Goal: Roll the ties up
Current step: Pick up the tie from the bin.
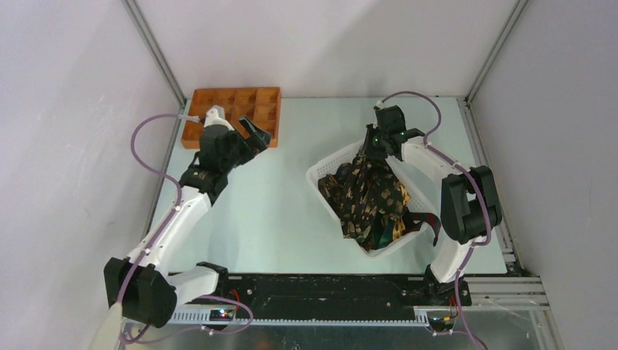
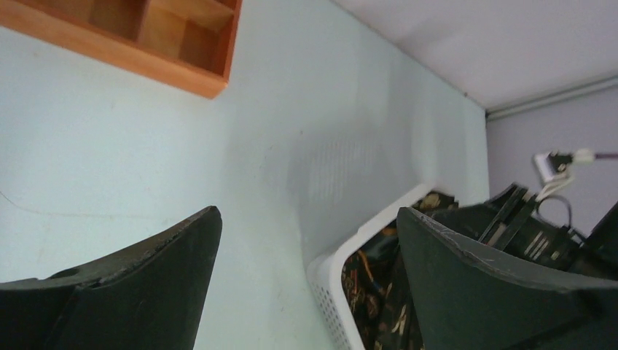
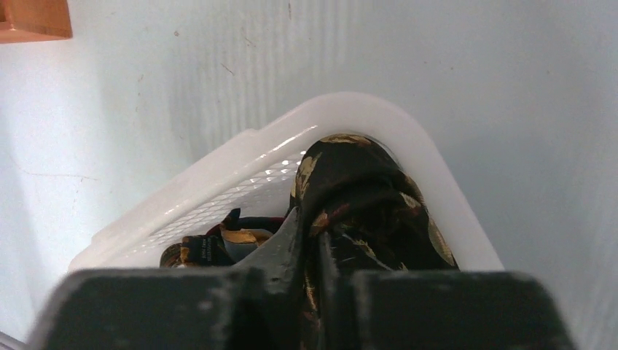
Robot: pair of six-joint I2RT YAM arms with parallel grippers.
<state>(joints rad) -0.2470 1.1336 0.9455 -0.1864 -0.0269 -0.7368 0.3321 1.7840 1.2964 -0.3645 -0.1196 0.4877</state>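
Pale green bench (image 1: 277, 197) w/ grey walls is seen, w/ the ties (image 1: 368, 197) piled in a white basket (image 1: 321, 169) at centre-right, one end draped over its rim. At the basket's far corner a fold of one tie is pinched by the right gripper (image 3: 310, 219), closed down to a narrow gap. Above the bench, just beside the orange tray (image 1: 218, 98) at far left, the left gripper (image 2: 307, 215) is held wide open & empty.
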